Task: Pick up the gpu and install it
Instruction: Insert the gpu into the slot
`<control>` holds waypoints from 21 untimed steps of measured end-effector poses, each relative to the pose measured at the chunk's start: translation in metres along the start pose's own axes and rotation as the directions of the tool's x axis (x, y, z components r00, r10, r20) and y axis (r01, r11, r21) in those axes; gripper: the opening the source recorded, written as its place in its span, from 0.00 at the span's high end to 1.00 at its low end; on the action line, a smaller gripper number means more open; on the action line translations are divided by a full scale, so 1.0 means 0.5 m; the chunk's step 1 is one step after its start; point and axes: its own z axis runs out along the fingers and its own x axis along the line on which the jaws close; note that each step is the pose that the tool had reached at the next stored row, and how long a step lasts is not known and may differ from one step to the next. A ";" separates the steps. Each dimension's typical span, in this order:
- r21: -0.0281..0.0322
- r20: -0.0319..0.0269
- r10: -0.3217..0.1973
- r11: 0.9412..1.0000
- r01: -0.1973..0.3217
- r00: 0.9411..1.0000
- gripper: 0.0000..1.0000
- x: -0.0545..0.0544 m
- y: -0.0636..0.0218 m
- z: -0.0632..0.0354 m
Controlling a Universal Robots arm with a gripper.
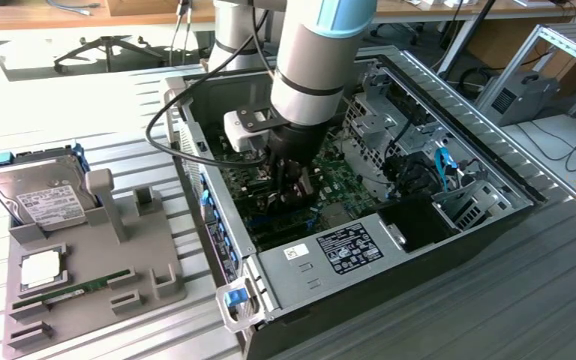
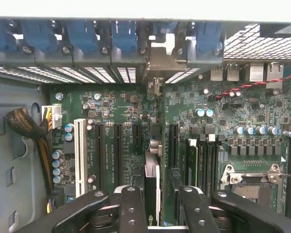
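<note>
The gpu [image 2: 153, 182] stands on edge in a motherboard slot, seen edge-on as a thin dark card. Its silver end bracket [image 2: 159, 65] sits against the rear slot openings of the case. My gripper [image 2: 162, 211] straddles the card from above. Its two black fingers [image 2: 132, 208] stand on either side with a visible gap to the card, so it is open and holds nothing. In the exterior view the gripper [image 1: 290, 187] reaches down inside the open computer case [image 1: 368, 255], over the green motherboard [image 1: 343, 180], and hides most of the card.
A row of blue slot latches [image 2: 77, 36] lines the case's rear wall. A white slot [image 2: 80, 155] and a cable bundle [image 2: 29, 131] lie beside the card; the CPU socket [image 2: 254, 179] lies opposite. Outside the case, a grey fixture [image 1: 88, 277] holds a hard drive [image 1: 43, 199] and a green RAM stick [image 1: 73, 289].
</note>
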 end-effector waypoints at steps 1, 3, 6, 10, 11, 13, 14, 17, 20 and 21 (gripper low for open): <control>0.000 0.000 0.000 1.000 0.000 1.000 0.66 0.000 0.000 -0.002; 0.000 0.000 0.000 1.000 0.000 1.000 0.66 0.000 0.000 -0.005; 0.000 0.000 0.000 1.000 0.000 1.000 0.66 0.000 0.000 -0.008; 0.000 0.000 -0.001 1.000 0.001 1.000 0.66 -0.001 0.000 -0.012; 0.000 0.000 -0.001 1.000 0.001 1.000 0.66 -0.001 0.000 -0.014; 0.000 0.000 -0.002 1.000 0.002 1.000 0.66 -0.002 0.000 -0.019; 0.000 0.000 -0.002 1.000 0.002 1.000 0.66 -0.002 0.000 -0.022; 0.000 0.000 -0.003 1.000 0.003 1.000 0.66 -0.004 0.000 -0.039; -0.001 0.000 -0.007 1.000 0.007 1.000 0.66 -0.010 -0.002 -0.041; -0.001 0.000 -0.008 1.000 0.008 1.000 0.66 -0.012 -0.002 -0.041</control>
